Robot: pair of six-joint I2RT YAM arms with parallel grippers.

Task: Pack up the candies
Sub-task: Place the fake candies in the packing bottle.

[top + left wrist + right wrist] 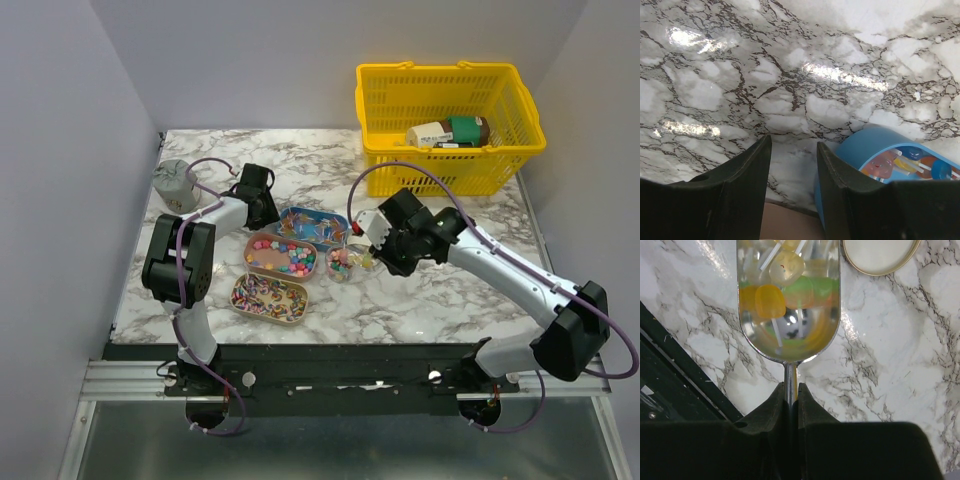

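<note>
The candies lie in three trays on the marble: a blue tray (pixel 313 226) of stick sweets, a pink tray (pixel 281 256) of round ones, and a tan tray (pixel 269 298) of wrapped ones. A small clear jar (pixel 346 264) holds a few more. My right gripper (pixel 791 390) is shut on the thin handle of a silver scoop (pixel 789 300). The scoop carries yellow, green and pale candies (pixel 771 301) with white sticks. My left gripper (pixel 792 145) is open over bare marble, its right finger beside the blue tray (pixel 875 150). Nothing sits between its fingers.
A gold-rimmed lid (pixel 880 255) lies on the marble just right of the scoop. A yellow basket (pixel 388 112) with bottles stands at the back right. A grey object (pixel 175 185) sits at the table's left edge. The black front rail (pixel 670 365) runs near the scoop.
</note>
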